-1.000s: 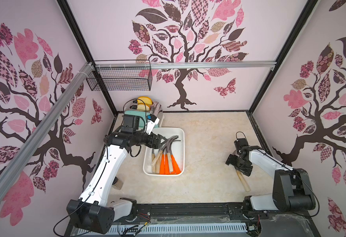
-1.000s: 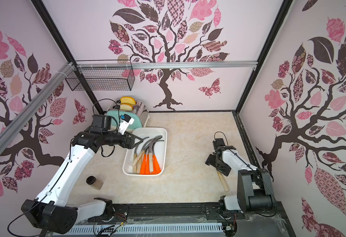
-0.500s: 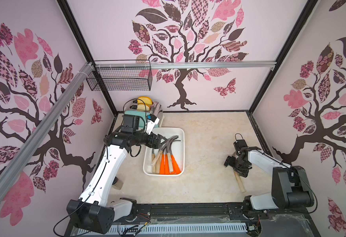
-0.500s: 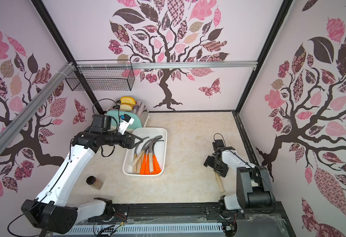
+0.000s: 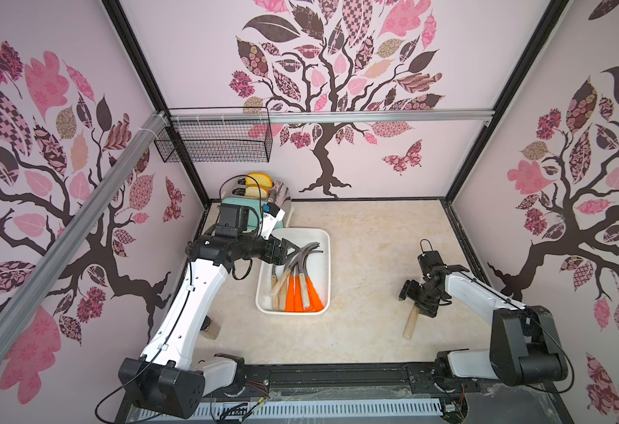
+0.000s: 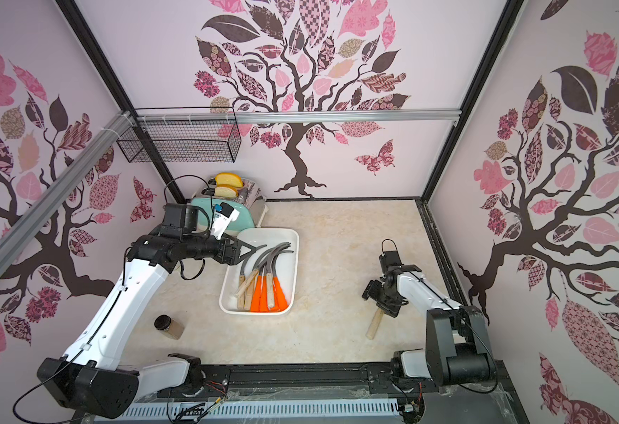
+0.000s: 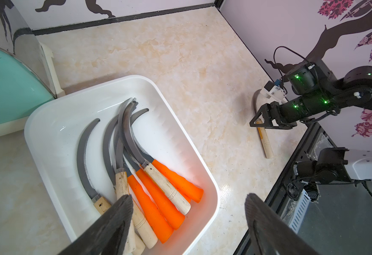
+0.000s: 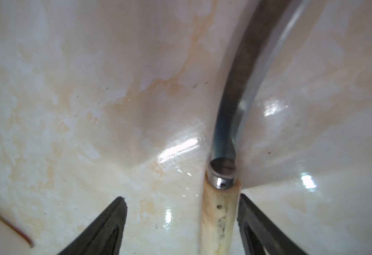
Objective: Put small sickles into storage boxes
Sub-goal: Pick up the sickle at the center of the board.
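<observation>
Nearest the front edge of the desk, a small dark-lidded jar [image 6: 170, 326] stands by itself, off the tray's near corner on the left arm's side. On the right arm's side of the white tray [image 5: 293, 312], well apart from it, one small sickle [image 5: 410, 325] lies flat on the desk. Its pale wooden handle points toward the front and its grey blade curves away toward the back.

The right gripper [image 8: 181, 199] is down over this sickle just behind the metal collar. Its jaws are open and straddle the handle. One finger [image 8: 246, 212] is right against the wood and the other stands clear, so nothing is clamped.

In the tray the other small sickles [image 7: 140, 167] lie bunched together. Their orange and wooden handles are at the near end and their blades fan out toward the far end.

The left gripper [image 7: 188, 198] hangs above the tray's far end, jaws spread wide and holding nothing.

Just beyond the tray's far corner on the left arm's side stands a teal toaster [image 6: 245, 220] with bread slices [image 6: 229, 180] in its slots. Higher up behind the tray, a black wire basket [image 5: 216, 143] hangs on the wall rail.
</observation>
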Motion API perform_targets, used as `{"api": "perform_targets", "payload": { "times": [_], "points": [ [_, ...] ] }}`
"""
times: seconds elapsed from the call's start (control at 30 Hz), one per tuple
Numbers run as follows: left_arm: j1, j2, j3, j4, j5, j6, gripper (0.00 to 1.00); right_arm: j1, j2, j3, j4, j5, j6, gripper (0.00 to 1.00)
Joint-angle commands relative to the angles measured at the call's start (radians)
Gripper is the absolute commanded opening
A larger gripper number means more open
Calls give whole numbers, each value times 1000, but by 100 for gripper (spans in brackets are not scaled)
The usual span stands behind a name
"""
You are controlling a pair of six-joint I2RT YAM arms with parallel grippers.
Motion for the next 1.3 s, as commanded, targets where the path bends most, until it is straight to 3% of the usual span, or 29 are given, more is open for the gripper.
{"api": "perform_targets", "payload": {
  "times": [0.0, 0.33, 0.57, 1.27],
  "points": [
    [-4, -8, 21, -4, 4, -2, 84, 30, 8, -13, -16, -3, 11, 81],
    [-5, -22, 14, 5, 12, -7, 84, 83, -3, -34, -47, 43, 57, 79],
    [-4, -27, 19, -1, 4, 3, 84, 95, 1, -48, -54, 62, 59, 70],
    [-4, -29, 14, -7, 0, 20, 84, 106, 33, -70, -25, 66, 54, 57]
  ]
}}
